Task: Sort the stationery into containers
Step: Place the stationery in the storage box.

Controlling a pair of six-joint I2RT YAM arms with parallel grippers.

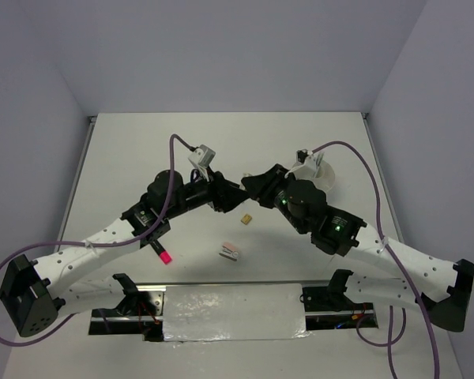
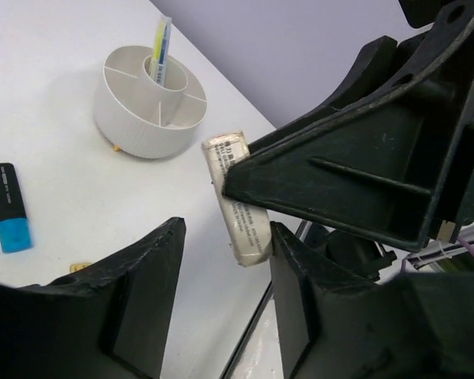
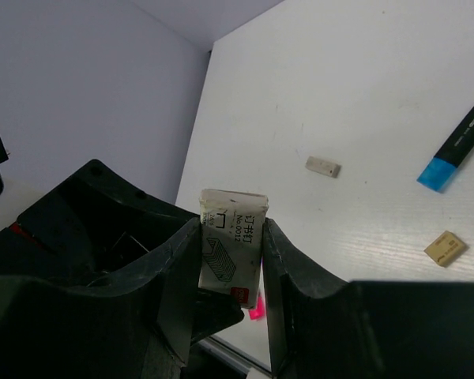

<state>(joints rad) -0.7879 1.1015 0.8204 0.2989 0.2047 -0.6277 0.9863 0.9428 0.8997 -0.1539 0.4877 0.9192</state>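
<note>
My right gripper [image 3: 231, 260] is shut on a small whitish staple box [image 3: 233, 237] and holds it above the table. In the left wrist view the same box [image 2: 238, 201] hangs between my left gripper's [image 2: 225, 272] open fingers, close to the right one. In the top view the two grippers, left [image 1: 225, 192] and right [image 1: 245, 183], meet at mid-table. The round white tub [image 2: 150, 103] with dividers holds a yellow-and-blue pen [image 2: 161, 51] in its centre cup. A blue-ended black marker [image 2: 8, 207] lies near the tub and also shows in the right wrist view [image 3: 456, 146].
A pink-ended highlighter [image 1: 163, 253] lies by the left arm. A second small box [image 1: 230, 251] and a tan eraser [image 1: 246, 219] lie at the front middle. A whitish eraser [image 3: 322, 166] lies further out. The tub [image 1: 316, 170] is partly hidden behind the right arm.
</note>
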